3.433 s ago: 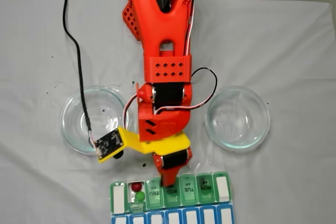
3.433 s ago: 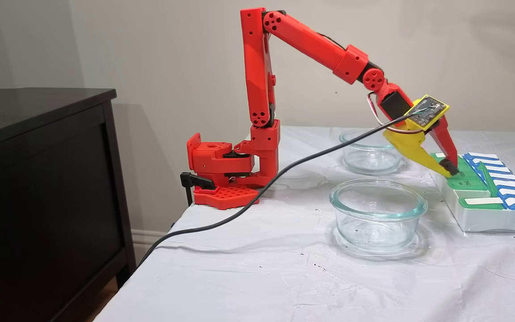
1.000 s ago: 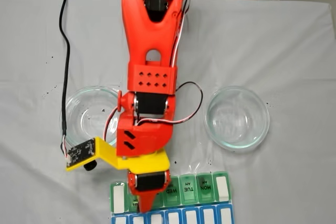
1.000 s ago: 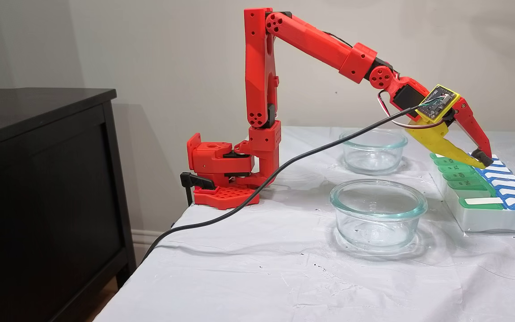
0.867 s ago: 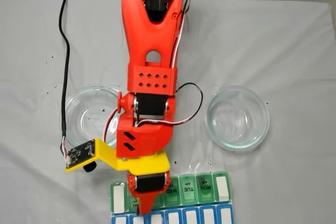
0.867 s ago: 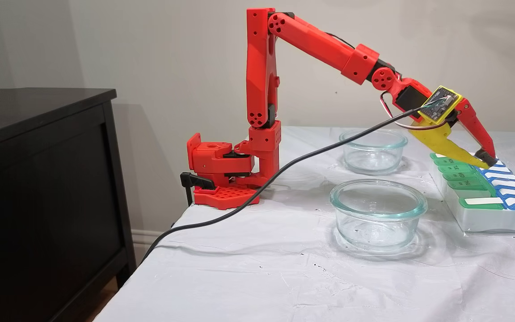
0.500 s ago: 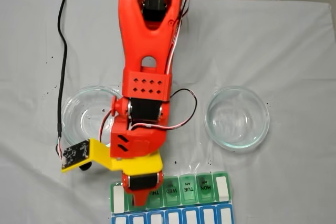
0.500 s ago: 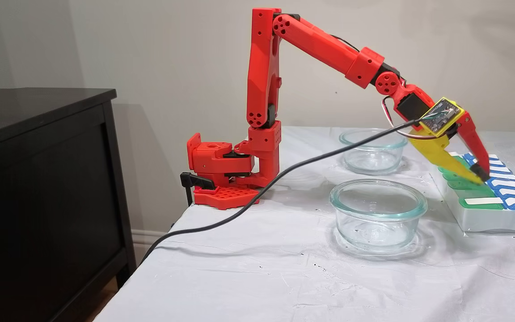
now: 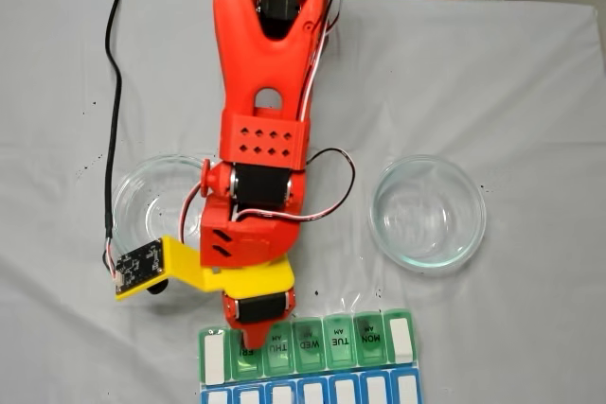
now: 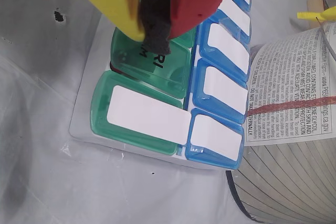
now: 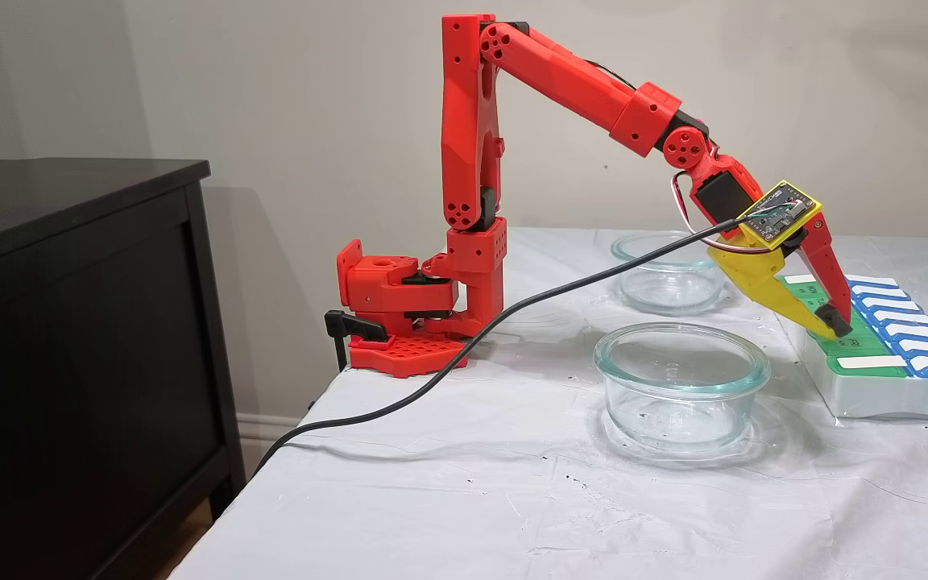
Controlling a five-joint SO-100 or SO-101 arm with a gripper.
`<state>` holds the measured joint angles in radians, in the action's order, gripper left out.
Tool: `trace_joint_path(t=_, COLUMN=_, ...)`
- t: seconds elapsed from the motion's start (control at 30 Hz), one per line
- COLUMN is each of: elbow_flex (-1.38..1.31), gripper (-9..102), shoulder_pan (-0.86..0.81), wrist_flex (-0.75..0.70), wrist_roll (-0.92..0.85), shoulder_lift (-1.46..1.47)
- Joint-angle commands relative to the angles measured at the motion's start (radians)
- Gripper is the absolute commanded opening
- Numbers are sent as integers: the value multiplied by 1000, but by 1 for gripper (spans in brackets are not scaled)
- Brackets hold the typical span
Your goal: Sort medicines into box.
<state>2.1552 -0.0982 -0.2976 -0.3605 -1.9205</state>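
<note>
**Tool pressed on the FRI lid of the pill box**

White cloth is spread over the desk, and a plain wall and a dark cabinet are seen behind it in a fixed view. Two clear glass bowls are placed on the cloth, one on each side of the red arm in a fixed view from above; nothing is seen inside them.

The box is placed at the near edge of the desk in that view, with a green row of lids and a blue row below it. All green lids that are visible are shut. No medicines can be seen at this moment; if some are inside the box, they are hidden under the lids.

The tool is brought down on the green lid marked FRI. Its yellow and red fingers are pressed together, and nothing is pinched between them. The dark pad at the tip appears to touch the lid or to be just above it; this cannot be told exactly. In a fixed view from the side, the tool is tilted down onto the green row.

It is judged that the step in hand is the closing of the FRI lid by pushing. For the next move, the tool should be lifted straight up, so that the box is not dragged, and it should be checked that the lid is flat.

A printed paper label on a round container is seen just beside the blue row in the wrist view.
</note>
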Motion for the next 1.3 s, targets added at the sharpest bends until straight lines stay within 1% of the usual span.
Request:
trace_joint_path(t=0.0, elbow_flex=-17, gripper=0, shoulder_pan=-8, wrist_flex=21, wrist_roll=-17, shoulder_lift=-32)
trace_joint_path(t=0.2, elbow_flex=-2, gripper=0, shoulder_pan=-20, wrist_flex=26, wrist_roll=14, shoulder_lift=-8)
trace_joint_path(t=0.4, elbow_flex=-48, gripper=0, shoulder_pan=-35, wrist_flex=-78, wrist_roll=34, shoulder_lift=32)
trace_joint_path(t=0.6, elbow_flex=-38, gripper=0, shoulder_pan=-21, wrist_flex=-117, wrist_roll=25, shoulder_lift=58)
trace_joint_path(t=0.73, elbow_flex=18, gripper=0, shoulder_pan=-2, wrist_flex=-98, wrist_roll=-2, shoulder_lift=35)
trace_joint_path(t=0.87, elbow_flex=103, gripper=0, shoulder_pan=29, wrist_flex=-3, wrist_roll=-95, shoulder_lift=-9)
trace_joint_path(t=0.93, elbow_flex=156, gripper=0, shoulder_pan=48, wrist_flex=78, wrist_roll=-193, shoulder_lift=-26)
trace_joint_path(t=1.1, elbow_flex=199, gripper=0, shoulder_pan=75, wrist_flex=178, wrist_roll=-410, shoulder_lift=8)
trace_joint_path(t=1.27, elbow_flex=143, gripper=0, shoulder_pan=55, wrist_flex=190, wrist_roll=-580, shoulder_lift=104)
